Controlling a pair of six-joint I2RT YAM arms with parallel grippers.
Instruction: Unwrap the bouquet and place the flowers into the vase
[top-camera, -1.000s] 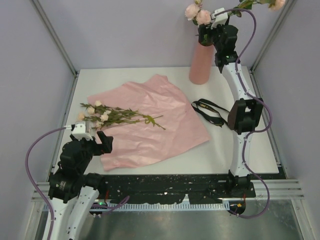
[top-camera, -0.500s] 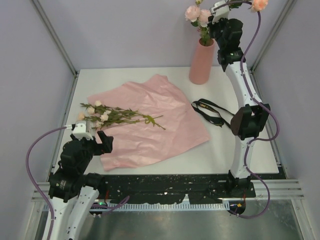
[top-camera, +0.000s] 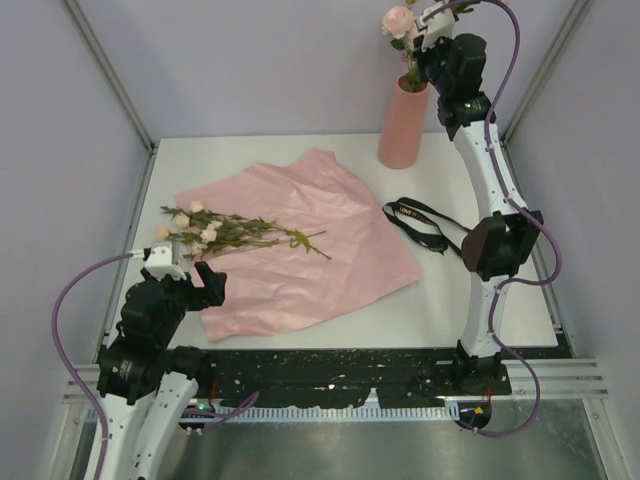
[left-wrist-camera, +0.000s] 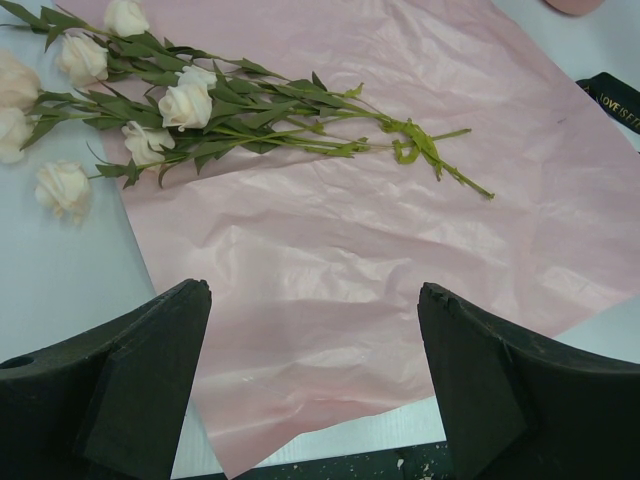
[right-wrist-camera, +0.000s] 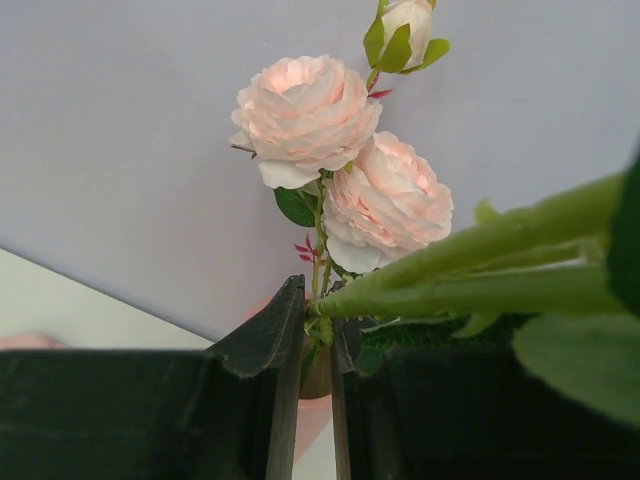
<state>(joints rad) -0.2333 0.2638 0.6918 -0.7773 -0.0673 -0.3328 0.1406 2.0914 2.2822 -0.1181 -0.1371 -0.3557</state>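
- The white table (top-camera: 250, 150) carries the whole scene in front of you, walled in by pale panels.
- A pink paper sheet (top-camera: 340, 250) lies opened flat and creased across the middle of the table, one corner toward your left arm.
- Your right arm (top-camera: 490, 180) reaches high at the far right corner, its wrist level with the top of the vase.
- The vase (top-camera: 402, 125), plain salmon pink, stands upright at the far edge of the table, just beyond the sheet's far corner.
- The flowers (top-camera: 225, 232) not in the vase lie in a loose bunch on the left part of the sheet, heads over its left edge, stems pointing right.
- Your left gripper (left-wrist-camera: 315, 295) hangs well above the sheet's near edge, fingers spread wide, holding nothing.
- Your right gripper (right-wrist-camera: 318, 300) is pressed nearly together beside the vase mouth, pinching the green stems (right-wrist-camera: 480, 260) that run off to the right of the wrist view.
- A black ribbon (top-camera: 420, 222) with gold lettering lies looped on the table to the right of the sheet.
- Two pink roses (right-wrist-camera: 305, 115) and a bud stand above the vase rim, just past the pinched fingers.
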